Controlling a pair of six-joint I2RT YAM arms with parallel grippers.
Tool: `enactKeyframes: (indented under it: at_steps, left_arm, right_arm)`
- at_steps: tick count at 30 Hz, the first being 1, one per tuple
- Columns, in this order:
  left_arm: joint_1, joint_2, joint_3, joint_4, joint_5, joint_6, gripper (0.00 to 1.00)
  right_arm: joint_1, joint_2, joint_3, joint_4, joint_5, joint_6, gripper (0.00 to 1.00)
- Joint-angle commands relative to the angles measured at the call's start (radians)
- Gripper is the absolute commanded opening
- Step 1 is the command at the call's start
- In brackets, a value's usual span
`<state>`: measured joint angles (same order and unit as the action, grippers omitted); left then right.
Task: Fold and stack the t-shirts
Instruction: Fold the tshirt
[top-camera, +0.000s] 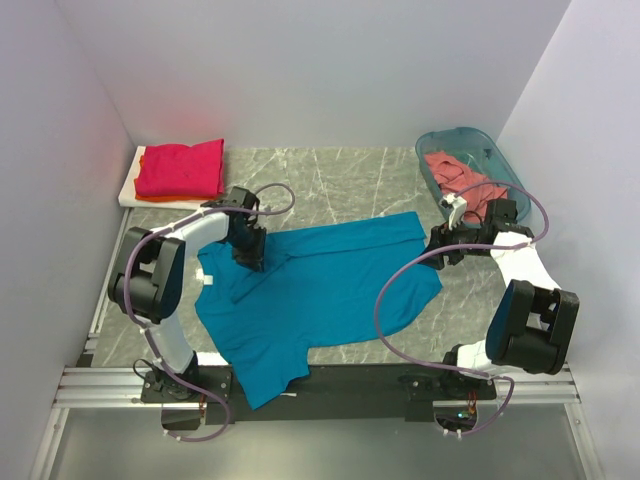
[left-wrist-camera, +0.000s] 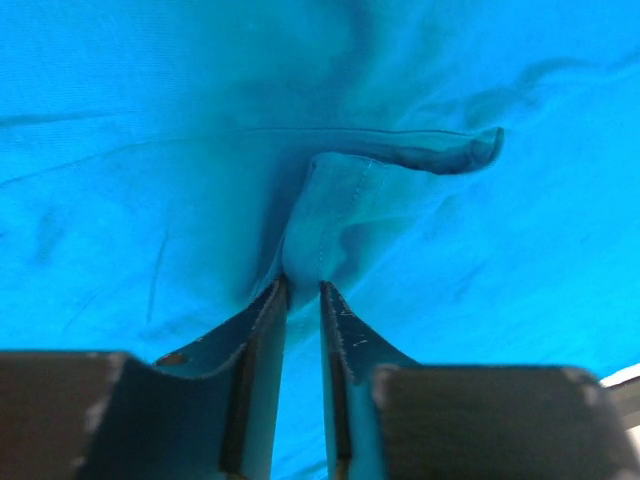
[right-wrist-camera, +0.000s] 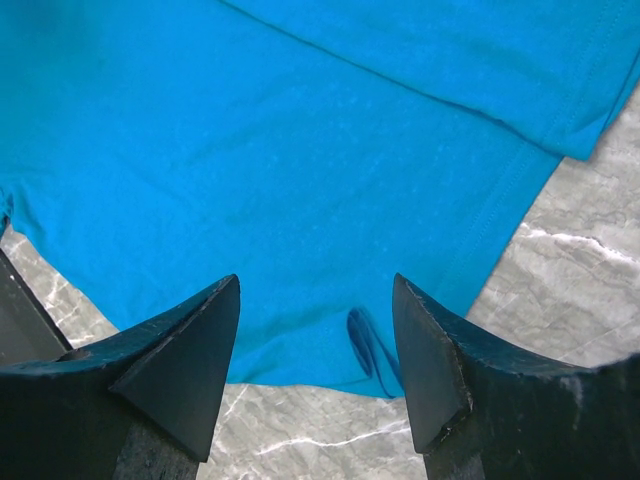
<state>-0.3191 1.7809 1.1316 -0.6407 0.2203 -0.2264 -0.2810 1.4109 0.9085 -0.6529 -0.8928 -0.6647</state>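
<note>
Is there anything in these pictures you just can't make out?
- Top view: the orange shirt is only a sliver under the magenta shirt, so its folding is hidden.
- Top view: the right arm covers part of the basket; anything under the pink shirt is hidden.
- Left wrist view: the teal shirt fills the frame, so which part the left gripper pinches is unclear.
- Top view: that gripper's tips are hidden by its own wrist.
</note>
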Motion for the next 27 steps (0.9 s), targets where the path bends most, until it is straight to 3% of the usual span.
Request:
enactKeyframes:
  at_steps: [1, 6, 13, 16, 18, 19, 21, 27]
  left_arm:
    - [-0.008, -0.011, -0.007, 0.006, 0.002, 0.006, 0.22]
    - [-0.015, -0.012, 0.003, 0.004, -0.016, 0.004, 0.01]
    - [-0.07, -0.118, -0.021, 0.015, 0.01, -0.036, 0.01]
    - [-0.149, -0.158, -0.056, 0.045, 0.072, -0.085, 0.01]
    - [-0.205, -0.16, -0.091, 0.065, 0.157, -0.105, 0.11]
    - [-0.23, -0.158, -0.102, 0.068, 0.165, -0.12, 0.3]
    - [-0.296, -0.167, -0.118, 0.064, 0.107, -0.131, 0.53]
    - [-0.345, -0.351, -0.093, 0.033, -0.307, -0.186, 0.69]
  right_arm:
    - [-0.012, 0.005, 0.013, -0.014, -0.031, -0.015, 0.69]
    - [-0.017, 0.01, 0.018, -0.019, -0.037, -0.018, 0.69]
    - [-0.024, 0.01, 0.018, -0.027, -0.041, -0.024, 0.69]
    - [-0.026, 0.011, 0.023, -0.028, -0.044, -0.024, 0.7]
    - [-0.029, 0.008, 0.021, -0.03, -0.044, -0.027, 0.7]
    - [-0.03, 0.005, 0.021, -0.03, -0.044, -0.026, 0.7]
    - [-0.032, 0.005, 0.02, -0.028, -0.043, -0.026, 0.7]
    - [-0.032, 0.016, 0.027, -0.037, -0.051, -0.026, 0.7]
